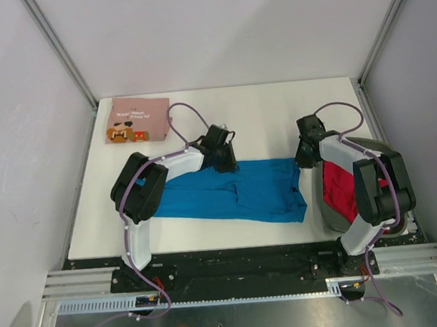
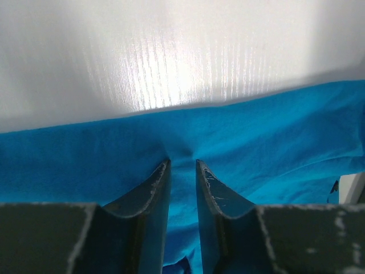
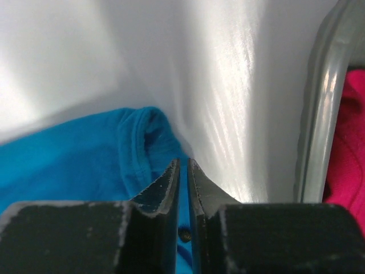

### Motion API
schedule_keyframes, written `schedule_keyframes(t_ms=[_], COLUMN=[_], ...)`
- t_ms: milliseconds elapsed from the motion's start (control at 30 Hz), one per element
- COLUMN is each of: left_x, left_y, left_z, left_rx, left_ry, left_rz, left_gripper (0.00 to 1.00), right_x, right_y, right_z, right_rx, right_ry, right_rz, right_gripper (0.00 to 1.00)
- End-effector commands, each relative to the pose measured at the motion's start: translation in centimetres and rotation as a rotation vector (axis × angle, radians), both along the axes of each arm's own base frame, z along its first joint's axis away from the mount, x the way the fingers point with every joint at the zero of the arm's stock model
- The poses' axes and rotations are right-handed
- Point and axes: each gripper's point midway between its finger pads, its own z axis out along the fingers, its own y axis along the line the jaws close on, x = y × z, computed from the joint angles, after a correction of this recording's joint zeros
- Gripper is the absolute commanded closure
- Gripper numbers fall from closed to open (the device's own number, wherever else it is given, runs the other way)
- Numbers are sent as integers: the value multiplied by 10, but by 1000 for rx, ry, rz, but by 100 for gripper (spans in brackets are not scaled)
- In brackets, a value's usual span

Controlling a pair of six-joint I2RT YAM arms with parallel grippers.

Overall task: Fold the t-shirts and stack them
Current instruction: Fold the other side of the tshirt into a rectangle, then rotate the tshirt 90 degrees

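A bright blue t-shirt point(image 1: 236, 194) lies spread across the middle of the table. My left gripper point(image 1: 223, 160) sits at its far edge and is part open over a pucker of the blue cloth point(image 2: 274, 131), which shows between the fingertips of that gripper point(image 2: 182, 163). My right gripper point(image 1: 306, 156) is at the shirt's far right corner, its jaws point(image 3: 183, 163) nearly together on the blue hem point(image 3: 74, 154). A folded dusty pink t-shirt point(image 1: 136, 121) with cartoon print lies at the back left. A red t-shirt point(image 1: 340, 190) lies in the basket, and also shows in the right wrist view point(image 3: 351, 131).
A dark grey basket point(image 1: 322, 210) stands at the table's right edge under my right arm; its rim point(image 3: 319, 114) is just right of the right fingers. Grey walls and metal posts enclose the white table point(image 1: 260, 115).
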Motion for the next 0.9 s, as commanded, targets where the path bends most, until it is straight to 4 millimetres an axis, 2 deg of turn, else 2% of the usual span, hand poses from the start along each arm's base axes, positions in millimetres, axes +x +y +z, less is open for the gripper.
schedule_keyframes(t_ms=[0, 67, 167, 333, 467, 567, 667, 867], left_x=[1, 5, 12, 15, 13, 9, 4, -4], left_y=[15, 9, 1, -7, -9, -6, -1, 10], left_z=[-6, 11, 41, 90, 118, 133, 142, 150], left_rx=[66, 38, -1, -69, -112, -128, -135, -139], left_ry=[14, -22, -83, -169, -213, -238, -251, -267], left_rz=[-27, -54, -86, -110, -123, -124, -123, -113], left_gripper=[68, 65, 60, 56, 55, 54, 54, 53], right_x=[-3, -15, -45, -111, -149, -168, -177, -188], right_y=[13, 22, 40, 76, 95, 102, 106, 107], right_z=[45, 57, 64, 55, 51, 49, 45, 19], right_rx=[78, 114, 181, 344, 419, 460, 495, 555], right_ry=[-93, -108, -108, -40, 9, 39, 55, 113], right_rz=[22, 40, 57, 53, 30, -7, -62, -220], right_gripper=[84, 77, 66, 60, 57, 52, 46, 41])
